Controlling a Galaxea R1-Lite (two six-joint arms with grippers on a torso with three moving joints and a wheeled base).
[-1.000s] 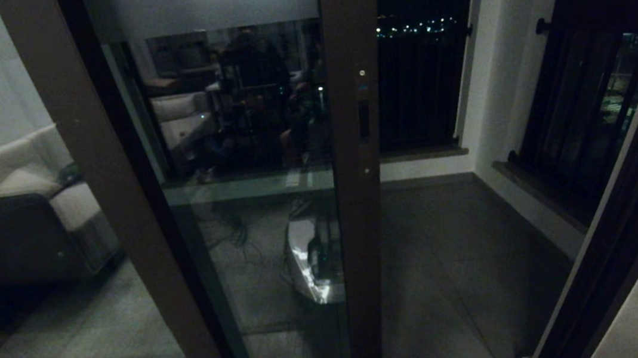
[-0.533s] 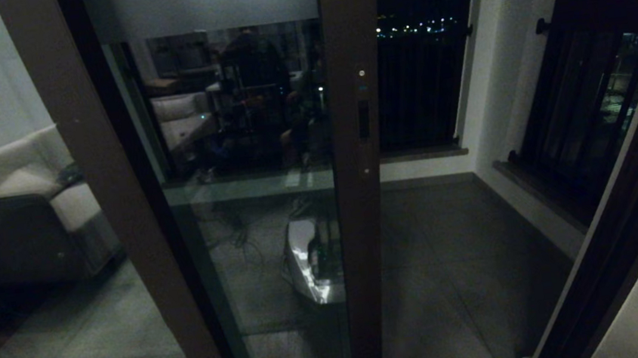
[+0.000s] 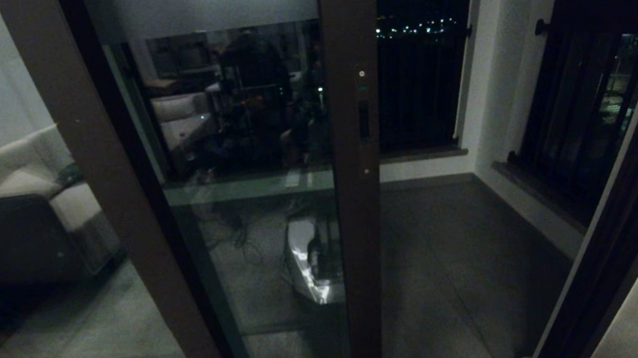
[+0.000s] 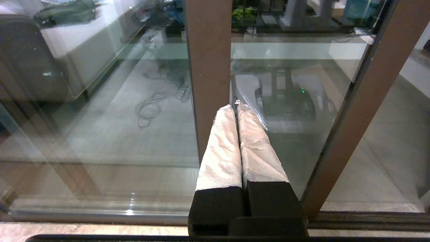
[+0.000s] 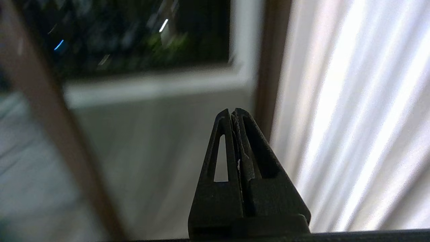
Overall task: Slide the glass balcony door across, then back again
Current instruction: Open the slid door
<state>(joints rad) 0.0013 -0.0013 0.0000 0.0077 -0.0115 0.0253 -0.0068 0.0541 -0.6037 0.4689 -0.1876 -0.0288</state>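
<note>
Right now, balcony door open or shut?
Partly open: the glass balcony door stile stands mid-opening, with bare balcony floor visible to its right.

Head camera faces the glass balcony door [image 3: 244, 151] closely; both wrist cameras share it.

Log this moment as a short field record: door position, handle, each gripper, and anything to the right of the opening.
door: glass balcony door stands partly across the doorway, opening to its right
handle: recessed handle slot on the door's stile, untouched
left gripper: left gripper shut, empty, facing the glass near a brown post
right gripper: right gripper shut, empty, beside a white curtain
right side: barred side window
</note>
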